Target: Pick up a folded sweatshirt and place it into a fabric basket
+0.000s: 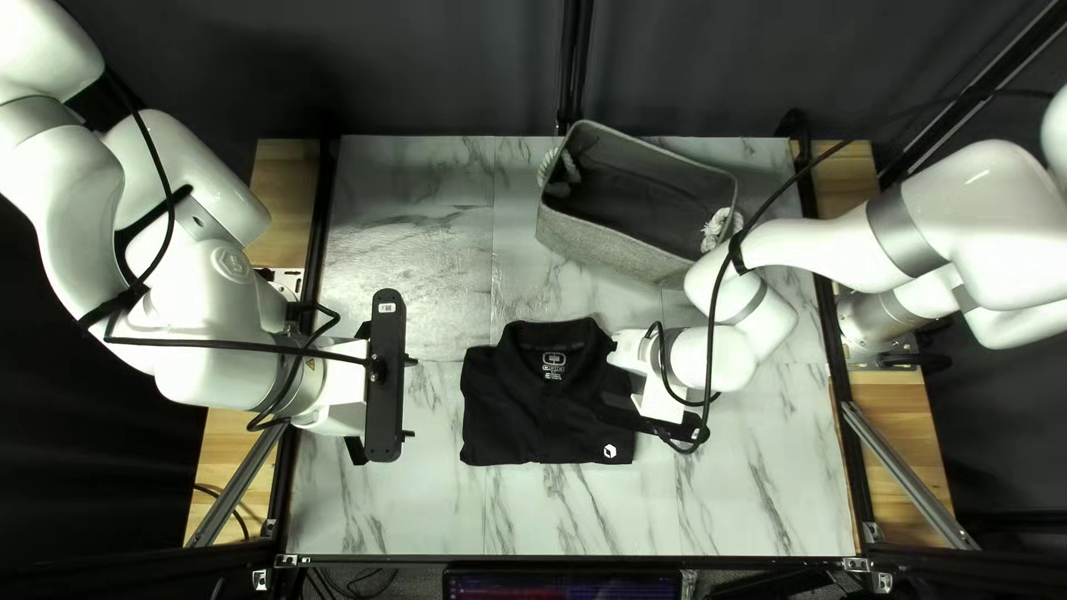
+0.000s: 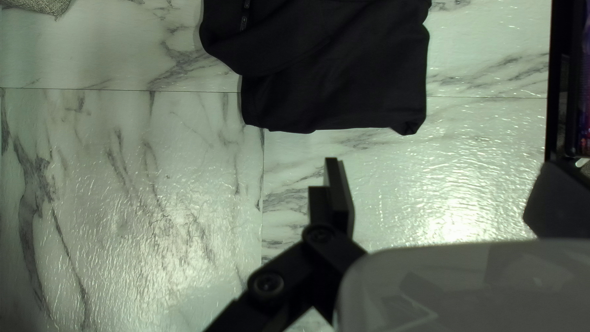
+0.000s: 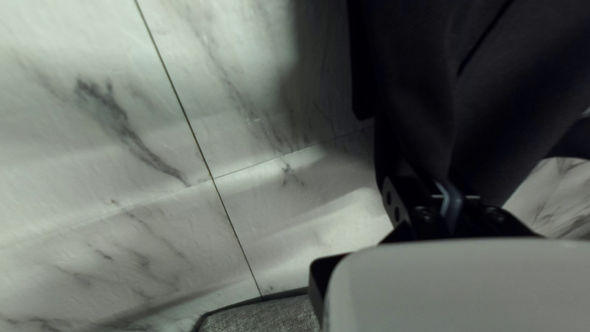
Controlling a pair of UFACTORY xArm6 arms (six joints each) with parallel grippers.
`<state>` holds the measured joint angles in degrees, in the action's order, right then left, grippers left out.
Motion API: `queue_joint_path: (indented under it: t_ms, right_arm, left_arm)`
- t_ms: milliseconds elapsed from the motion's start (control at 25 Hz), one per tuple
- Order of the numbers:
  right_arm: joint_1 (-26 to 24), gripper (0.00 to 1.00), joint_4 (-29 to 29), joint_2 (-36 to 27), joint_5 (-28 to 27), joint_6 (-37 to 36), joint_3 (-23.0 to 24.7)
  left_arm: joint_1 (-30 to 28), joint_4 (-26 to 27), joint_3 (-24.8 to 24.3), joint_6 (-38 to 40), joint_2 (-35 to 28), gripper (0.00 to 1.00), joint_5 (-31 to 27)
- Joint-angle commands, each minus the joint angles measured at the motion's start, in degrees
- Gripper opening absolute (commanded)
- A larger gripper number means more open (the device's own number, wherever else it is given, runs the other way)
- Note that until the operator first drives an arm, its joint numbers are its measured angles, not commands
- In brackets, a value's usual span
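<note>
The folded black sweatshirt (image 1: 534,411) lies collar side up on the table. At its right side in the top left view is my right gripper (image 1: 658,422), fingertips hidden. In the right wrist view, that gripper (image 3: 452,190) pinches the sweatshirt (image 3: 442,92), whose folds run in between its fingers. My left gripper (image 1: 386,378) hovers left of the sweatshirt, apart from it. In the left wrist view, the left gripper (image 2: 439,178) stands open and holds nothing, with the sweatshirt (image 2: 338,74) ahead. The grey fabric basket (image 1: 606,242) stands behind the sweatshirt, open at the top.
Rope handles (image 1: 719,229) hang at the basket's ends. My right arm (image 1: 823,250) reaches in close to the basket's near right corner. Black frame bars edge the marble-patterned table (image 1: 411,256). A screen (image 1: 561,585) sits beyond the near edge.
</note>
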<state>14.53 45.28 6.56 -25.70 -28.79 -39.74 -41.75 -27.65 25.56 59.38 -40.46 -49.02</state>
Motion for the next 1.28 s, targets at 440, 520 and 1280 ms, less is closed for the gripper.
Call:
queue_joint_path:
  t_ms: [440,520,1280]
  right_arm:
    - [1.53,0.00,-2.66,-2.19,0.33,-2.98,1.61]
    - [1.97,0.00,-2.89,-2.64,0.24,-2.79,2.13]
    - [2.63,0.00,-4.47,-2.66,2.37,-3.29,3.65]
  left_arm:
    - [0.94,0.07,4.84,-1.35,6.93,1.00,0.70]
    - [2.64,0.16,6.06,-3.58,11.23,1.00,4.42]
    - [23.66,46.11,-14.17,-98.18,-0.44,1.00,26.66]
